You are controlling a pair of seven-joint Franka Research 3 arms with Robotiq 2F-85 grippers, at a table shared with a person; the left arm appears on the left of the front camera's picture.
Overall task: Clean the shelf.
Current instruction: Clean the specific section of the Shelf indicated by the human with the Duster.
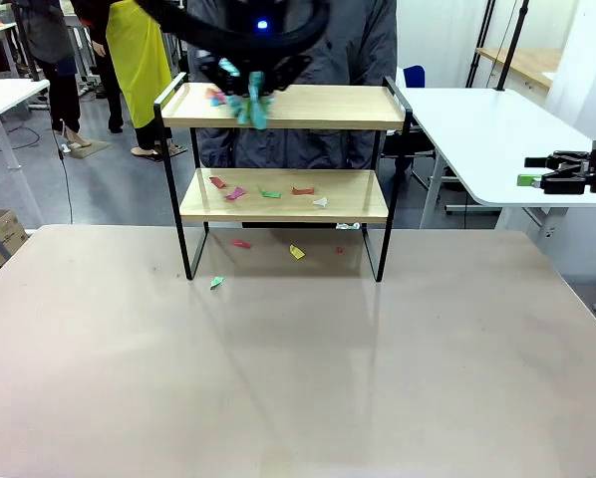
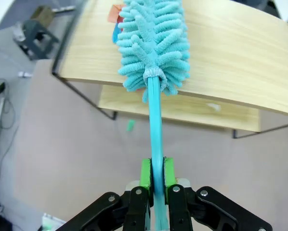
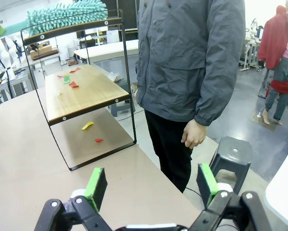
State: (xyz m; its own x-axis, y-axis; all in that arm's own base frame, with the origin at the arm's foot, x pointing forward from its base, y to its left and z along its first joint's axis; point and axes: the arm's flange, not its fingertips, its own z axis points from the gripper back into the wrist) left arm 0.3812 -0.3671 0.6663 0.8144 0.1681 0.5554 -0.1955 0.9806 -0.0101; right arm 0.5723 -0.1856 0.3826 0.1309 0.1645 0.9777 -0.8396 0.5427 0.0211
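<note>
Left tool (image 2: 154,174) clamps a duster (image 2: 156,43) resting on the shelf (image 2: 230,53), blurred from the front. Right tool (image 3: 151,184) gapes empty.

duster (image 2: 156,43) on shelf (image 1: 328,107) top | scraps (image 1: 270,193) on lower board | person (image 1: 368,35) behind

front faces shelf (image 1: 318,107) head-on, left wrist above it, right wrist endwise
</note>
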